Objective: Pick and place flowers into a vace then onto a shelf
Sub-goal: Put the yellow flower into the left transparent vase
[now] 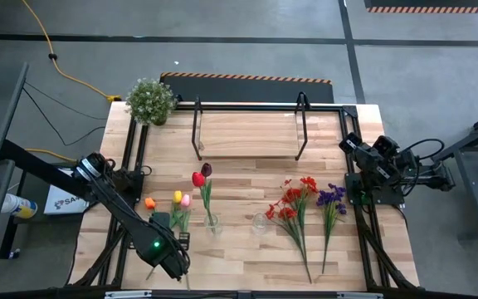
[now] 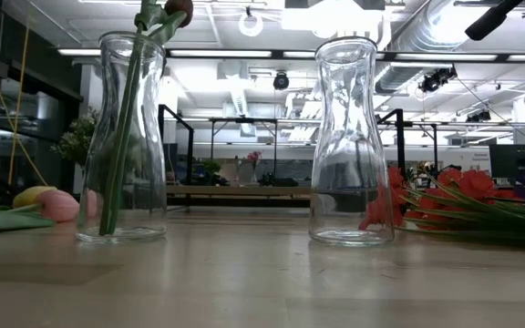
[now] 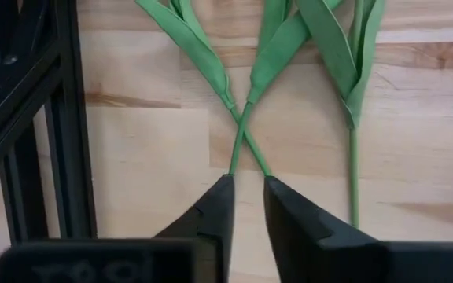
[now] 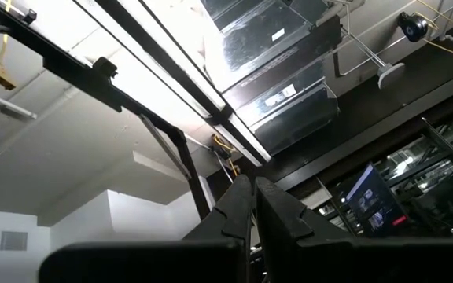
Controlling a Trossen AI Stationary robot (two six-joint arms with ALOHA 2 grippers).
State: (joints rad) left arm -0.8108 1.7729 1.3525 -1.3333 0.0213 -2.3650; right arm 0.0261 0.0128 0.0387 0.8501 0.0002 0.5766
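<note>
Green flower stems [image 3: 243, 137] cross at the left hand's [image 3: 248, 183] narrowly parted fingertips, beside the black edge rail [image 3: 60, 118].

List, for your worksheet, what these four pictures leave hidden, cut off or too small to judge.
- Left hand: left wrist view shows the fingers close either side of two crossed tulip stems, but not whether they grip; high view is too small.
- Tulip heads: cut off by the left wrist view's edge.
- Flowers in the left vase: low view's top edge crops the blooms.
- Right hand: its wrist camera faces the ceiling, no table visible.
</note>
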